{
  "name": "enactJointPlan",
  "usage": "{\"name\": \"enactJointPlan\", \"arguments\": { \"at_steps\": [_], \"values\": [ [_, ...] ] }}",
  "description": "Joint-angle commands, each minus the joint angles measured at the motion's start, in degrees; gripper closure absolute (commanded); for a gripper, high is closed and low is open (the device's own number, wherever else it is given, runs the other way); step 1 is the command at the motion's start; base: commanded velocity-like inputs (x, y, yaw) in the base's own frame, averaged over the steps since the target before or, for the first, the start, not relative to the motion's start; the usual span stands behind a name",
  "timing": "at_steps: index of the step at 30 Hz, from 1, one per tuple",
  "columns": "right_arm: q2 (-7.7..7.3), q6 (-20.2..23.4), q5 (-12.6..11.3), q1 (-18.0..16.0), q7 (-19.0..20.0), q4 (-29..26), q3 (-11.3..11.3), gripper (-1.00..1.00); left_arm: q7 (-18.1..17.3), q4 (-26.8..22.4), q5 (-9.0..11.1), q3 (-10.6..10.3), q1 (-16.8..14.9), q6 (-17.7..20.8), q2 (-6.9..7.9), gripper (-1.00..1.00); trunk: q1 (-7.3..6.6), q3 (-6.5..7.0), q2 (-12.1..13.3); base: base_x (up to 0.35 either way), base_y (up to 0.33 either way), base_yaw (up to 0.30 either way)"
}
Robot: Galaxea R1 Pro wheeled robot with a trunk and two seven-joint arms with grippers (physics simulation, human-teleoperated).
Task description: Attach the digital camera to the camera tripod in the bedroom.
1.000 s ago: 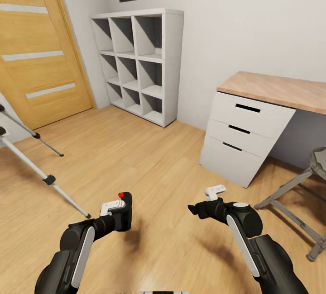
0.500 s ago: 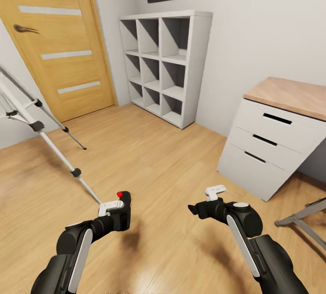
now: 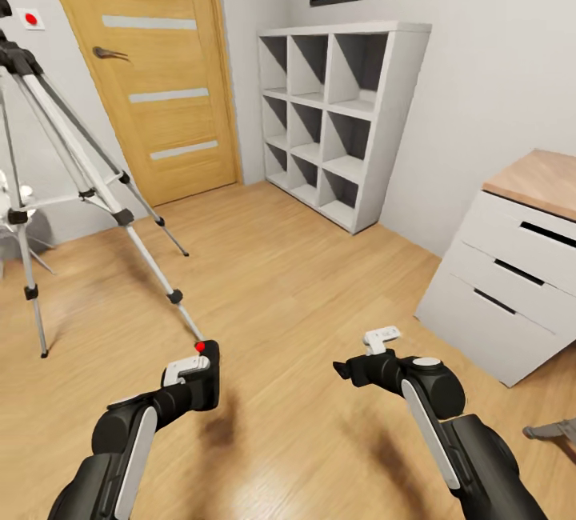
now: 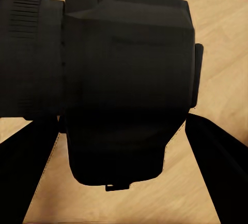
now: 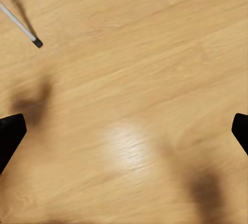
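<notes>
Two hands show low in the head view. The left hand (image 3: 194, 370) pinches the digital camera (image 3: 206, 372), upright with its red button on top, over the wood floor (image 3: 304, 296). The camera tripod (image 3: 76, 176) stands at the far left, legs splayed, one foot just beyond the camera; its head is cut off by the frame edge. The right hand (image 3: 362, 366) holds nothing; this view does not settle how far its fingers are apart.

In the left wrist view, the digital camera (image 4: 124, 84) sits between the dark fingers (image 4: 214, 167). It looks rigid, light and smooth-sided, so a firm grip across the body, clear of the lens barrel, seems safest.

In the right wrist view, the fingertips (image 5: 10, 133) stand spread wide over bare floor, a tripod foot (image 5: 36, 42) beyond them.
</notes>
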Motion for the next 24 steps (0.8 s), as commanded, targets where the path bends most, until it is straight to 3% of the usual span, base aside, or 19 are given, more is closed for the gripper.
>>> {"name": "enactJointPlan", "arguments": {
  "at_steps": [1,11,18,24],
  "values": [
    [-0.06,0.24,-0.54,-0.04,-0.34,-0.06,0.04,-1.00,0.04,0.02,0.42,0.25,-0.05,0.32,-0.07,1.00,-0.24,0.10,0.39,0.000,0.000,0.283],
    [0.20,0.49,-0.54,-0.48,-0.15,-0.06,-0.03,-1.00,0.34,0.75,0.30,0.64,-0.02,-1.06,-0.10,1.00,-2.43,1.53,4.41,0.000,0.000,0.281],
    [0.22,1.02,-0.54,-5.04,-0.01,-0.06,-0.42,-1.00,0.43,1.66,1.04,1.26,-0.05,-1.55,-0.08,1.00,-3.97,2.59,7.21,0.000,0.000,0.270],
    [0.40,1.11,-0.54,-6.47,-0.05,-0.06,-0.54,-1.00,0.45,1.83,2.60,2.40,0.01,-1.63,0.02,1.00,-5.29,3.50,9.62,0.000,0.000,0.267]
  ]
}}
